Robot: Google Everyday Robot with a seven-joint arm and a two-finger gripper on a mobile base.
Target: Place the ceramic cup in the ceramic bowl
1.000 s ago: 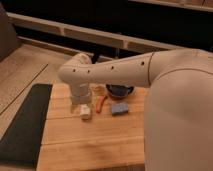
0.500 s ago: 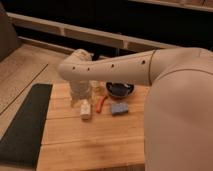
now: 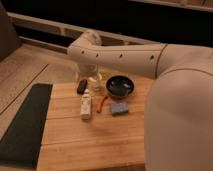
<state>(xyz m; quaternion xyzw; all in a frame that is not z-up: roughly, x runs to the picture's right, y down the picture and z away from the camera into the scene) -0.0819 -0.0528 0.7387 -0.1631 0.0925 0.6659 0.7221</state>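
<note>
We see the arm (image 3: 125, 52) come in from the right, run along the far edge of the table (image 3: 100, 145) and bend downward at its wrist over the far left part of the wood. The gripper (image 3: 91, 72) hangs below that bend, high over the far side of the table and well above the cup (image 3: 96, 82). It is above the cup, not around it, part open and grasping nothing.

The cup shows as a small cream shape between the block (image 3: 81, 86) and the bowl (image 3: 120, 86), just left of the bowl and not inside it. It rests on the wood.

The bowl sits upright on the far side of the table, right of the middle, dark at the rim and bluish within, well beneath the arm. The block, small and black, lies just left of the cup.

Nearer to us the bottle (image 3: 86, 105) lies on its side, its length running from far to near. A thin orange piece (image 3: 102, 103) lies tilted just right of it, and a small blue piece (image 3: 119, 108) lies to the right of that, in front of the bowl. A dark mat (image 3: 25, 125) runs along the table's left side, and the robot's pale body (image 3: 180, 125) fills the right
</note>
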